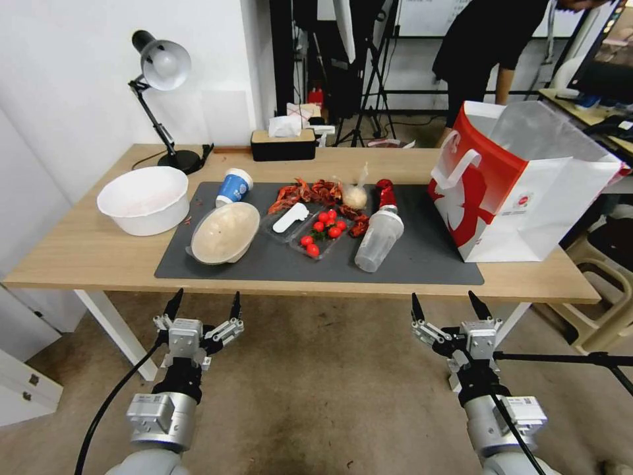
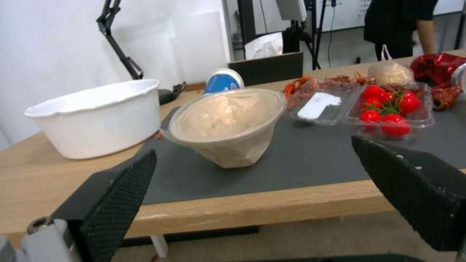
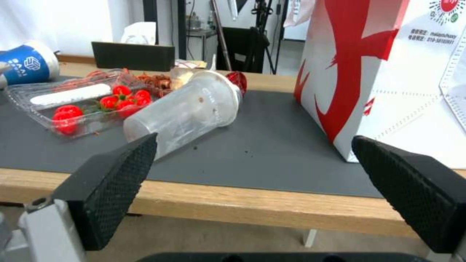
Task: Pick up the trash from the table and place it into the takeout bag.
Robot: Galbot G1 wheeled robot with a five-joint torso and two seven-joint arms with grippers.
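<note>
Both tools hover just in front of the near edge of the counter (image 1: 79,254), empty and spread wide: the left tool (image 1: 203,305) in front of the bowl (image 1: 225,232), the right tool (image 1: 447,305) in front of the clear cup (image 1: 378,239) and the bag (image 1: 521,181).

On the grey mat (image 1: 409,260), the beige lidded bowl stands slightly tilted, near the left end. Behind it the blue cup (image 1: 233,187) lies on its side. Toward the middle sits a clear tray (image 1: 298,227) of tomatoes (image 1: 323,231), with red shells (image 1: 306,192) behind it. A clear bag with a beige ball (image 1: 355,196) and a crumpled red wrapper (image 1: 384,193) lie beyond the tray. The clear cup lies tipped over right of the tray. At the right end the red-and-white bag stands open, partly on the mat. Left of the mat stands a white basin (image 1: 144,199).
</note>
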